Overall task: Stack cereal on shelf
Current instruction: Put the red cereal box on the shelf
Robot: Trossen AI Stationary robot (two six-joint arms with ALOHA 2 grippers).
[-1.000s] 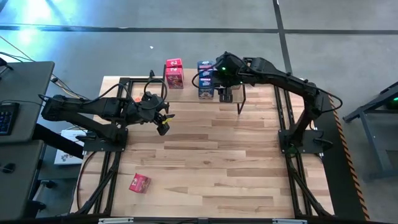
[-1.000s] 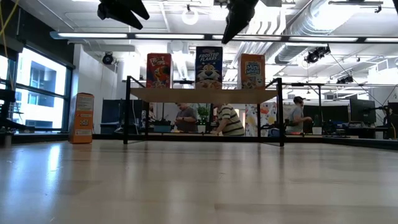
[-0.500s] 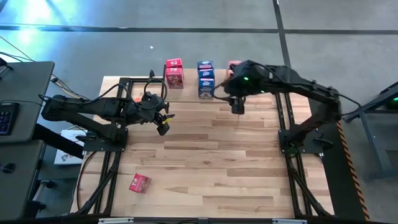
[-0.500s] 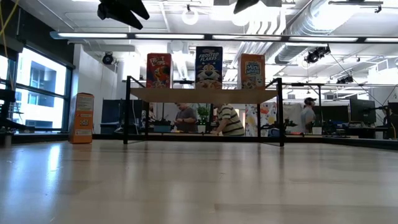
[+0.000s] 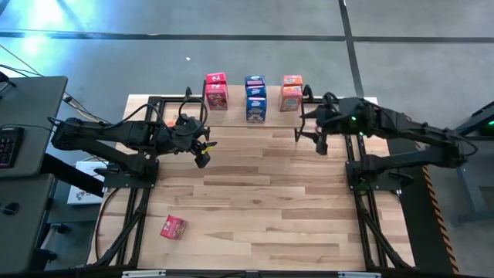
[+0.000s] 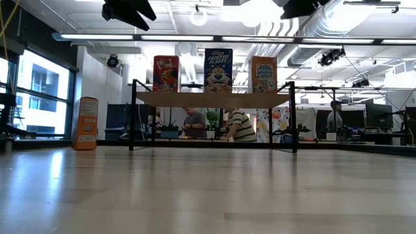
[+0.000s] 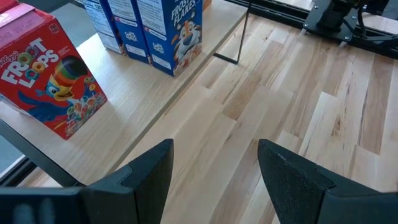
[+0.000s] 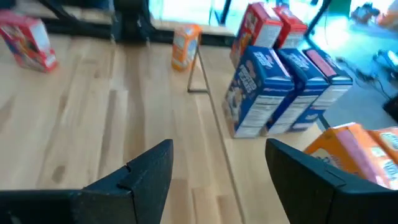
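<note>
The shelf (image 5: 231, 116) stands at the table's far edge. On it stand pink-red boxes (image 5: 216, 90), blue boxes (image 5: 255, 97) and orange boxes (image 5: 292, 91), upright on their bases; they also show in the low view (image 6: 218, 70). One pink-red box (image 5: 173, 227) lies on the table near the left front. One orange box (image 6: 85, 123) stands on the table left of the shelf. My left gripper (image 5: 202, 157) hangs open and empty in front of the shelf's left part. My right gripper (image 5: 320, 144) is open and empty just right of the shelf's right end.
Black frame rails (image 5: 135, 208) run along the table's left and right sides. A desk with a keyboard (image 5: 8, 143) stands off the left edge. People sit in the room behind the shelf (image 6: 240, 127). Bare wood (image 5: 270, 208) lies between the shelf and the front edge.
My right gripper has drawn back from over the shelf's middle and right part toward the table's right edge and a little toward the near edge. The orange boxes, which the arm had covered in the high view, now show. The boxes have kept still.
</note>
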